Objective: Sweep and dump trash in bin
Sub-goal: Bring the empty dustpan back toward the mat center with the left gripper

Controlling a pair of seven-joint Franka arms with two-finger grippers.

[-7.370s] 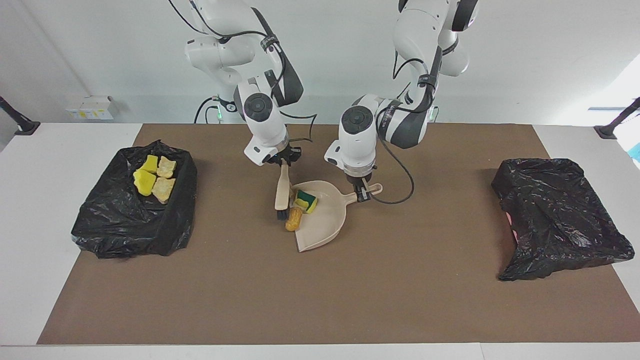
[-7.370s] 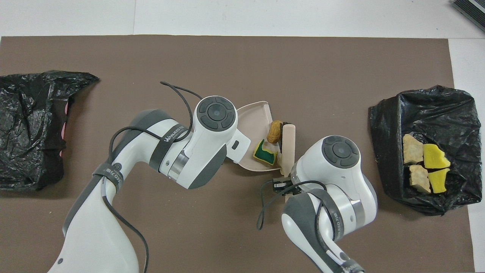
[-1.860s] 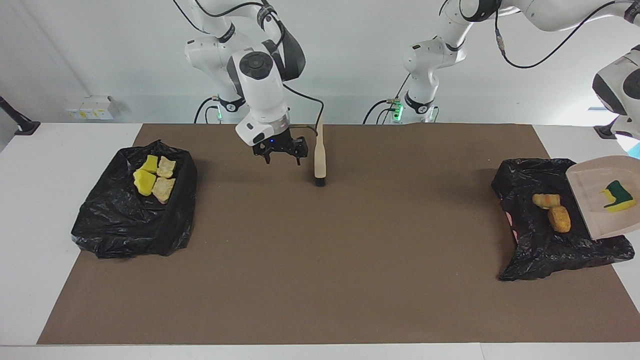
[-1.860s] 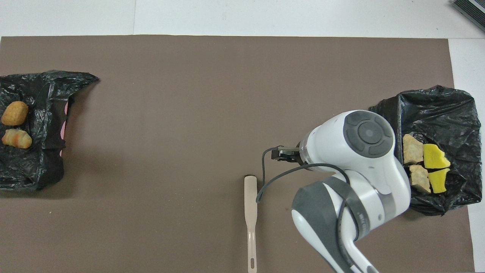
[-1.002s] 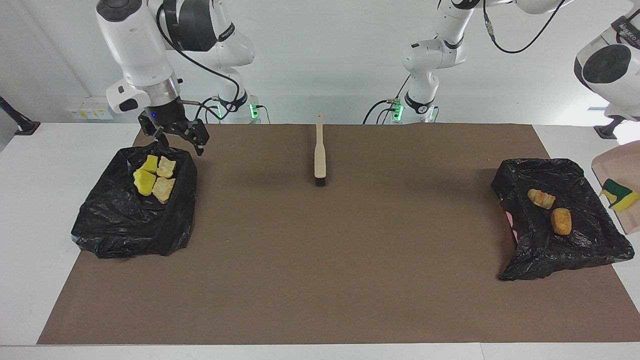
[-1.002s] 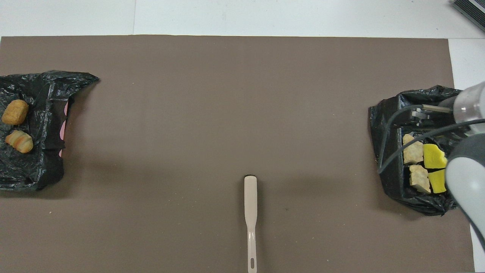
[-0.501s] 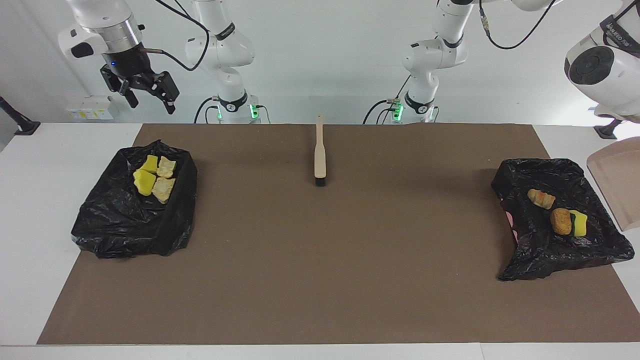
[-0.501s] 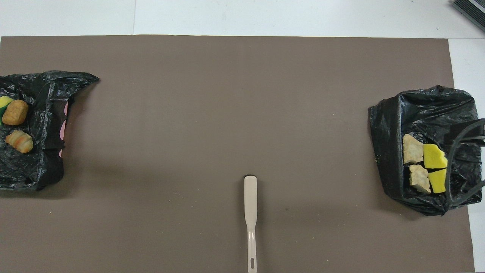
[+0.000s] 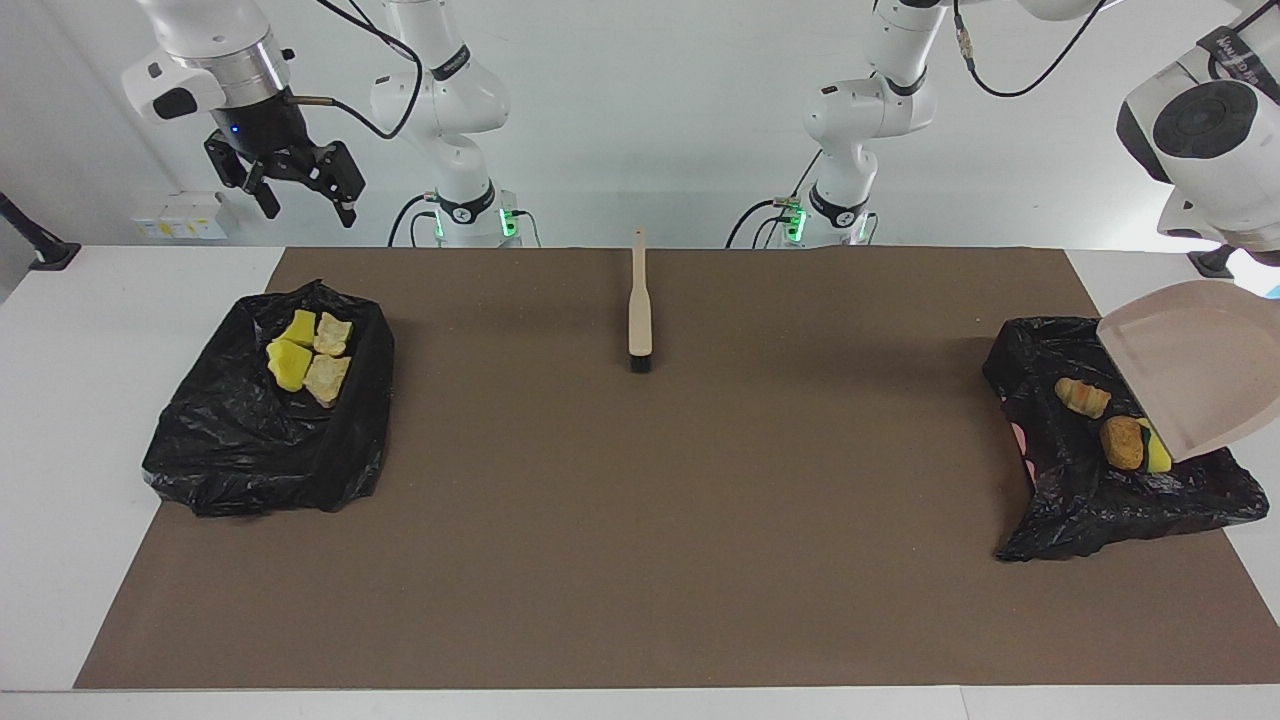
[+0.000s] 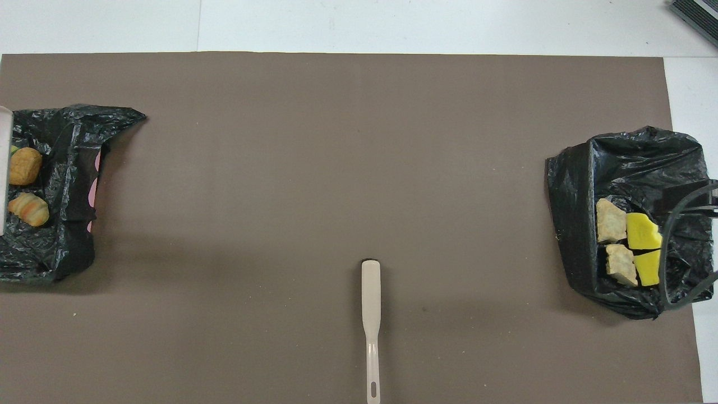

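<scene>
The beige dustpan (image 9: 1190, 385) hangs tilted over the black-bagged bin (image 9: 1045, 345) at the left arm's end of the table. It hangs under the left arm's wrist (image 9: 1205, 125). The left gripper, shut on the dustpan's handle, lies past the view's edge. Trash lies in that bin: a croissant chunk (image 9: 1082, 397), a tan chunk (image 9: 1122, 443) and a yellow-green sponge (image 9: 1157, 455) half covered by the pan. My right gripper (image 9: 297, 188) hangs open and empty, high above the other bin (image 9: 250, 460).
The other bin holds yellow sponge pieces (image 9: 290, 362) and tan chunks (image 9: 328, 378). A beige brush (image 9: 639, 305) lies on the brown mat (image 9: 640, 520) midway between the bins, near the robots. The overhead view shows both bins (image 10: 67, 123) (image 10: 578, 168) and the brush (image 10: 370, 303).
The sponge slid off the dustpan into the bin. The pan then swung back over the bin. My right gripper rose from the middle of the table and now holds high.
</scene>
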